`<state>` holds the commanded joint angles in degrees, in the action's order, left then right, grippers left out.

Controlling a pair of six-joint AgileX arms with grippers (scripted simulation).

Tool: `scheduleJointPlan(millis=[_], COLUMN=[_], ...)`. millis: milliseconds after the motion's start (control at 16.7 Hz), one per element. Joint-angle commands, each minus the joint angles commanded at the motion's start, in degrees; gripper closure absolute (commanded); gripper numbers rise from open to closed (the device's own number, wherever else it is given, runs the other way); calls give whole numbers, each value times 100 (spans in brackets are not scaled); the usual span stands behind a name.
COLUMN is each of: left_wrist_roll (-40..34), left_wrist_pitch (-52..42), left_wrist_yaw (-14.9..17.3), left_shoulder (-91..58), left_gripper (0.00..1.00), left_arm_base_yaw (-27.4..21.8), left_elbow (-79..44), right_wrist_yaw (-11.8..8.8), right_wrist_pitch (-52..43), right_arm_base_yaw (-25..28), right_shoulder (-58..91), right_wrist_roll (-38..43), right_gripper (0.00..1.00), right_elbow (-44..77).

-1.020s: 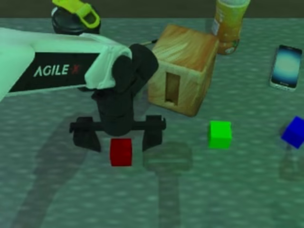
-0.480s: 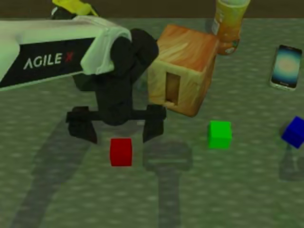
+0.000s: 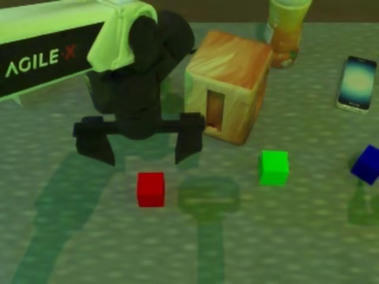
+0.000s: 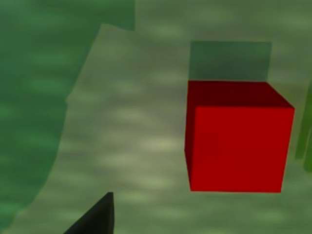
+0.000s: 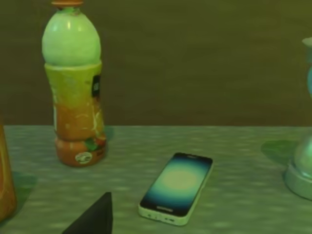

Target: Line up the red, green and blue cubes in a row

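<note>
The red cube (image 3: pixel 151 189) rests on the table left of centre, and it fills much of the left wrist view (image 4: pixel 239 141). My left gripper (image 3: pixel 145 157) hangs open above and just behind it, with black fingers (image 3: pixel 188 139) spread wider than the cube and nothing between them. One fingertip (image 4: pixel 97 219) shows in the left wrist view. The green cube (image 3: pixel 274 167) sits to the right of the red one. The blue cube (image 3: pixel 366 164) lies at the right edge, turned at an angle. My right gripper is out of the top view; one fingertip (image 5: pixel 97 219) shows in its wrist view.
A large wooden box with a slot (image 3: pixel 228 86) stands behind the red and green cubes, close to my left gripper. An orange drink bottle (image 3: pixel 286 29) (image 5: pixel 73 83) and a phone (image 3: pixel 355 83) (image 5: pixel 178 187) are at the back right.
My left gripper, open throughout, has risen and drawn back from around the red cube. The red cube stays where it was on the table.
</note>
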<state>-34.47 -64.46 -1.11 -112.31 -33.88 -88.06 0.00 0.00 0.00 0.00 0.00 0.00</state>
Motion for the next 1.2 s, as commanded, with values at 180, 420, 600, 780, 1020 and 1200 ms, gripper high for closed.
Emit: scheduleJointPlan(millis=[180,420,600,780,1020,1200], left_wrist_roll=[5,40,123,314,776,1255], left_wrist_pitch=[74,519,1073,1779,2855,3670], left_wrist_yaw=[-7,-38,-61,-80,-94,-87], left_shoulder=[125,918,1985,3379,5481,7004], left_gripper=[0,0,0,0,0,0], left_arm_base_yaw=[58,416,848,1359,2050,2499], left_elbow=[116,800,1639,2717,4365,5576], right_wrist_yaw=[3,4,3,6,13,19], right_wrist_pitch=[-90,-642,-1301,-2088,-3223,-4065], right_arm_base_yaw=[37,272,555,889,1366,1717], right_shoulder=[166,1156,2341,3761,5808,7330], right_wrist_roll=[40,292,600,975,1525,1940], right_gripper=[0,0,0,0,0,0], right_elbow=[137,928,1872,3014,4666,5899])
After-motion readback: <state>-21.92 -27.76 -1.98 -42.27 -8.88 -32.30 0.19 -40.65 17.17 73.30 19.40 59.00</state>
